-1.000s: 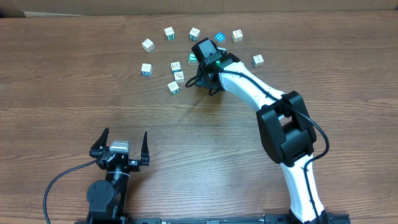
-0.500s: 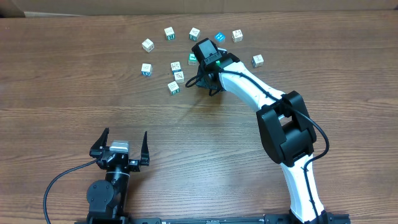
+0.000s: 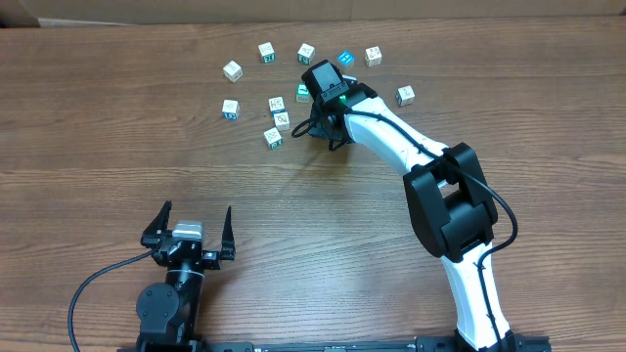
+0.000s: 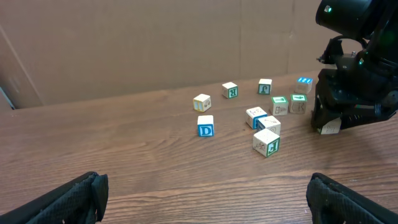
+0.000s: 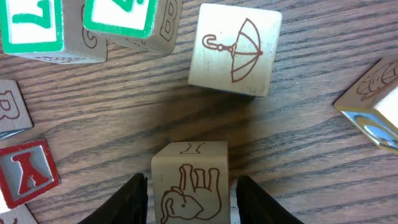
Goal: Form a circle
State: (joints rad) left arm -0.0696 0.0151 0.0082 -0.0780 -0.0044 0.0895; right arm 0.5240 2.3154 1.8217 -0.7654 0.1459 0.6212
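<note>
Small whitish letter cubes lie at the far middle of the table, some in a loose arc (image 3: 306,53) and three clustered inside it (image 3: 279,111); they form no closed circle. My right gripper (image 5: 189,186) points straight down among them. Its fingers (image 5: 135,198) closely flank a cube with an elephant drawing (image 5: 190,180) that rests on the wood, with a thin gap on each side. In the left wrist view that cube (image 4: 328,127) sits under the right gripper (image 4: 339,118). My left gripper (image 3: 193,220) hangs wide open and empty near the front edge.
An umbrella cube (image 5: 234,50) lies just beyond the elephant cube. Green-bordered cubes (image 5: 124,22) and a red I cube (image 5: 25,171) sit to its left, and a blue-faced cube (image 5: 373,112) to its right. A cardboard wall (image 4: 124,43) stands behind the table.
</note>
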